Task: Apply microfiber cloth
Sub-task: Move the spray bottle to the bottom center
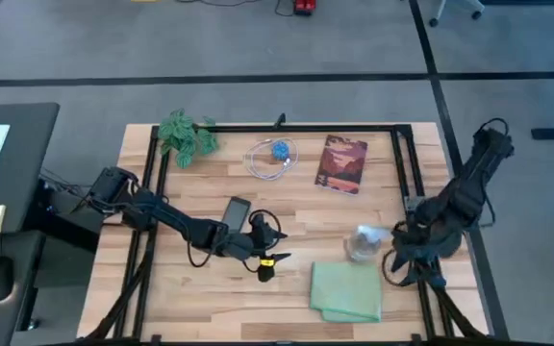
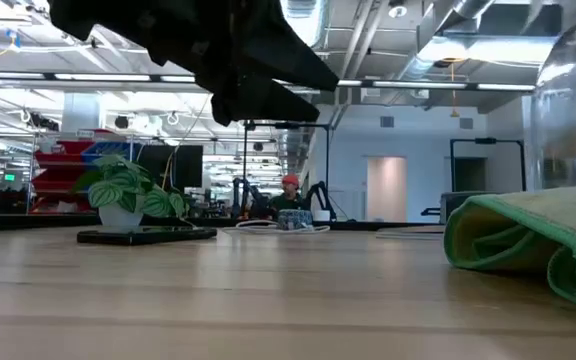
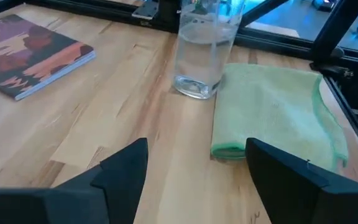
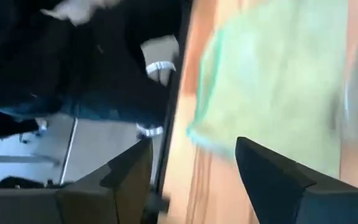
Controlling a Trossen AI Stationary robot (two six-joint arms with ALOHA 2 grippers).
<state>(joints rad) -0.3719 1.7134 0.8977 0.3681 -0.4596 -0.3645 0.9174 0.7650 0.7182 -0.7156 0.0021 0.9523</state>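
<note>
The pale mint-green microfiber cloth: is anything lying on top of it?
Nothing lies on the pale mint-green microfiber cloth; its folded top is bare. The clear glass stands on the wooden table beside the cloth's edge. What the folds cover cannot be seen.

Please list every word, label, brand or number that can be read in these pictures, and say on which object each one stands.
No text can be read in any view.
Book: its cover shows a reddish landscape picture; any title is too small to read.
Microfiber cloth: plain, no marks.
Glass: clear, no label visible.
Phone: black, nothing readable.
</note>
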